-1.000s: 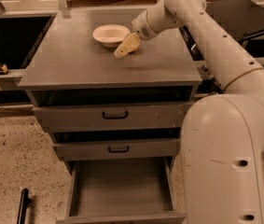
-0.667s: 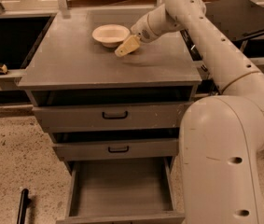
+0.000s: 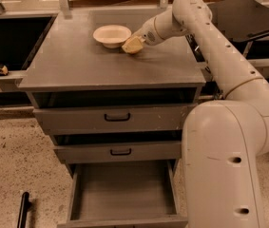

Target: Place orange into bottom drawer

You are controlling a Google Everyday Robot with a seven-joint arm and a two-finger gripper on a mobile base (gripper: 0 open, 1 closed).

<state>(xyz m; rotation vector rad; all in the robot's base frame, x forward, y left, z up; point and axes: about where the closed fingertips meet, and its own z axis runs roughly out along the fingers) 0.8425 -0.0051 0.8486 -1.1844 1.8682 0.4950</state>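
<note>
The orange cannot be made out apart from the pincer [image 3: 133, 45], which sits low on the table [image 3: 72, 68] just right of the cream bowl [image 3: 111, 34], close to its rim. Whether the pincer is open or has hold of anything cannot be told. Below, the bottom drawer [image 3: 124, 191] stands pulled out, its grey floor showing, under the middle drawer [image 3: 148, 152] and top drawer [image 3: 77, 119].
</note>
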